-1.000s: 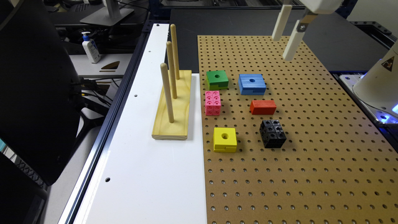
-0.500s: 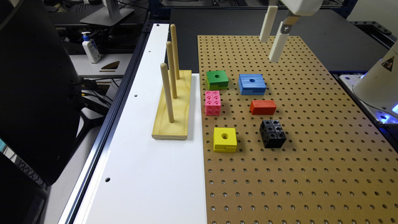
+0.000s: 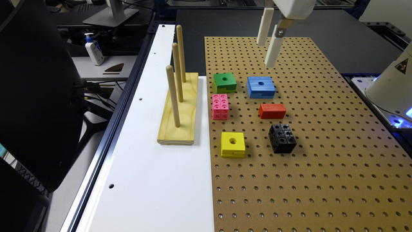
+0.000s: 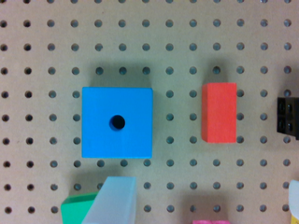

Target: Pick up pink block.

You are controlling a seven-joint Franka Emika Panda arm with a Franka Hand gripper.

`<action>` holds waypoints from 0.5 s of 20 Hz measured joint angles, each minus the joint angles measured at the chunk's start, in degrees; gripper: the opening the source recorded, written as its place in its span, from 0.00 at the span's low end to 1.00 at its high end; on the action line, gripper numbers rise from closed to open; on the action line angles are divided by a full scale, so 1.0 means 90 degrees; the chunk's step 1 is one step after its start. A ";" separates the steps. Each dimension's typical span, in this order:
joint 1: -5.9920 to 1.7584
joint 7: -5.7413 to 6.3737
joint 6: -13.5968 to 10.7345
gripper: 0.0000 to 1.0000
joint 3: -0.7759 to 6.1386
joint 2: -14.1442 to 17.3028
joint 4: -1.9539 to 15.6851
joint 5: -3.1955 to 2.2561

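The pink block (image 3: 220, 106) lies on the brown pegboard (image 3: 322, 167), between the green block (image 3: 225, 82) and the yellow block (image 3: 232, 144), close to the pegboard's edge on the exterior view's left. My gripper (image 3: 266, 54) hangs high above the board's far part, just beyond the blue block (image 3: 261, 86) and well off the pink block. It is open and holds nothing. In the wrist view a thin strip of the pink block (image 4: 211, 221) shows at the frame edge, with the gripper (image 4: 204, 200) spread wide and one finger (image 4: 114, 200) partly covering the green block (image 4: 77, 209).
A red block (image 3: 272, 111) and a black cube-cluster block (image 3: 282, 138) lie to the exterior view's right of the pink one. A wooden base with three upright pegs (image 3: 178, 96) stands on the white surface (image 3: 154, 180) beside the pegboard. The arm's base (image 3: 391, 87) sits at the right.
The gripper has moved toward the exterior view's left above the board's far part. The blocks have not moved.
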 joint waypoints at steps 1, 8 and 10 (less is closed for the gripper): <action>0.0000 0.0001 0.0000 1.00 0.0000 0.0047 0.0041 0.0000; 0.0001 0.0010 0.0000 1.00 0.0004 0.0297 0.0303 0.0000; 0.0001 0.0012 0.0000 1.00 0.0004 0.0366 0.0380 0.0000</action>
